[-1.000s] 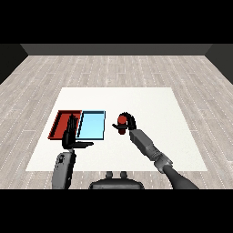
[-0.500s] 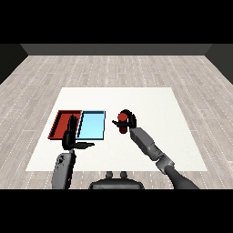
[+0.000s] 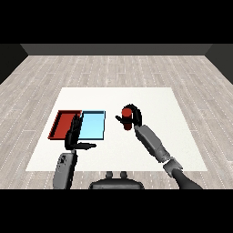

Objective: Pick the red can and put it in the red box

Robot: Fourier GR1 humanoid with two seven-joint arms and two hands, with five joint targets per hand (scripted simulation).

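The can [image 3: 127, 118] is sitting in my right hand [image 3: 133, 117], whose fingers are curling round it, right of the blue tray [image 3: 92, 125] and well apart from the red tray [image 3: 63, 124]. Compared with a second ago it is barely shifting, so I am judging the grasp done and the lift only beginning. My left hand [image 3: 74, 135] is idling with fingers straight over the trays' near edge.

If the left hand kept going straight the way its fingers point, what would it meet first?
Probably the red tray: the left hand, fingers straight, points away over its near right corner, beside the blue tray. Its height above them is unclear.
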